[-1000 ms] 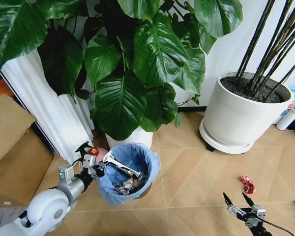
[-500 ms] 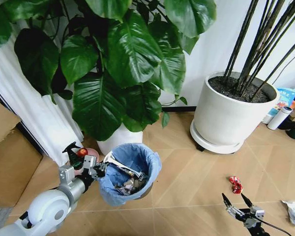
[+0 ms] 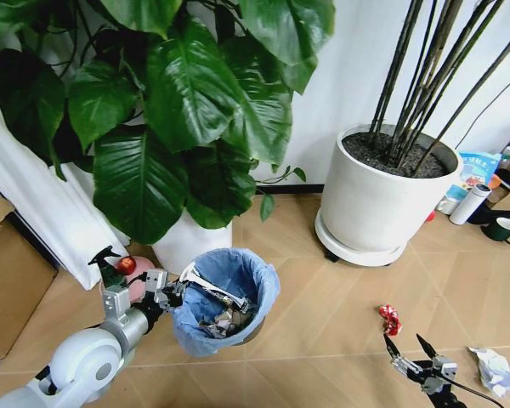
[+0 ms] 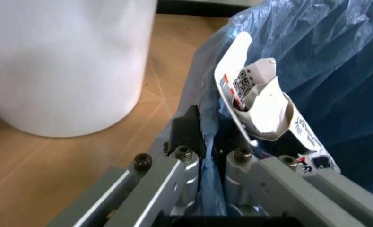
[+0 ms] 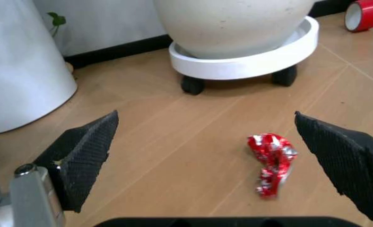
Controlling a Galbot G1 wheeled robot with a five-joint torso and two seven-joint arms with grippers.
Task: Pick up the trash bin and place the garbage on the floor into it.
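- Chevron-laid wooden floor (image 3: 323,297) runs between two white plant pots; taking the trash bin (image 3: 225,299) as landmark, the leafy plant's pot (image 3: 189,240) stands just behind it and the wheeled pot (image 3: 382,200) is well apart on the right.
- The left tool (image 3: 166,293) is pinched on the bin's rim at its left side, holding the bin with its blue bag (image 4: 312,56) and the litter already inside; a printed wrapper (image 4: 262,101) sticks up just beside the tool's fingers.
- The right tool (image 3: 412,353) is spread wide, low over the floor, well right of the bin.
- A red wrapper (image 3: 390,319) lies on the floor right of the bin, framed between the spread fingers in the right wrist view; a crumpled tissue (image 3: 495,368) lies farther right.
- Risk: the grip is on thin bag and rim at one edge, so the bin could tilt or slip, spilling its contents.
- Risk: the red wrapper is light and flat; closing fingers may push it away, or scrape the floor, if the descent is off-centre.
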